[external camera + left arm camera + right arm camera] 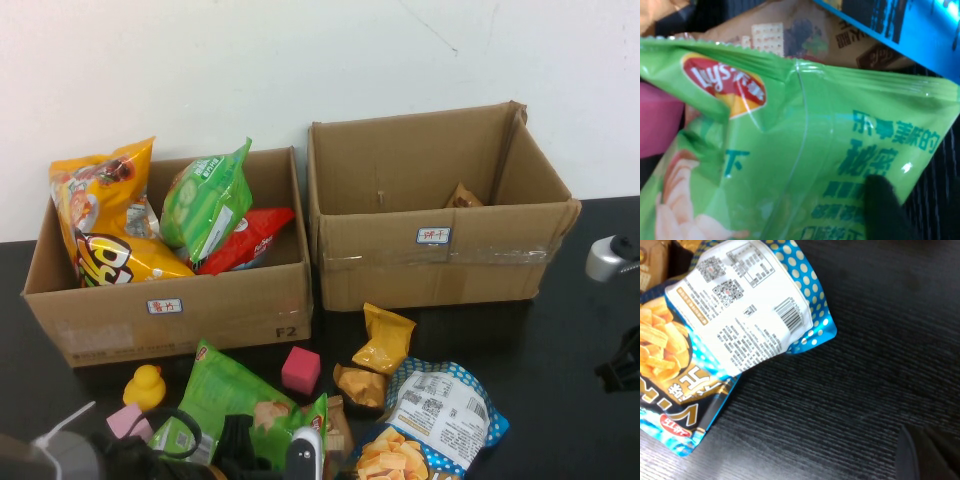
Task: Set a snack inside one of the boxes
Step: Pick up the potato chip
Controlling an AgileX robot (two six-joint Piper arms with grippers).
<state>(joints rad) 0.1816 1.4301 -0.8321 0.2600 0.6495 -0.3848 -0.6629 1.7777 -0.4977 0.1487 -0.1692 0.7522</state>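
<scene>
Green Lay's chip bag (232, 405) lies flat on the black table (560, 350), just in front of the left cardboard box (170, 310), between the yellow rubber duck (145, 385) and the small brown snack packs (360, 385). Judged light, air-puffed, crinkly and slick; contents fragile, so a hard squeeze would crush the chips. Best hold is probably the crimped end seam or a pinched fold of film near an edge, not the inflated middle.

Left gripper (235, 450) sits low at the near table edge, right over the bag's near end; in the left wrist view the green film (805, 150) fills the frame and one dark fingertip (885, 205) lies against it. Cannot tell whether the fingers are clamped or released.

Right gripper (620, 370) is off at the right table edge, well apart from the bag, hovering over bare table near the blue polka-dot chip bag (730, 335); only a dark corner of it shows in its wrist view, finger state cannot tell.

Left box already holds several chip bags; right cardboard box (440, 250) is nearly empty, so it has more room.
</scene>
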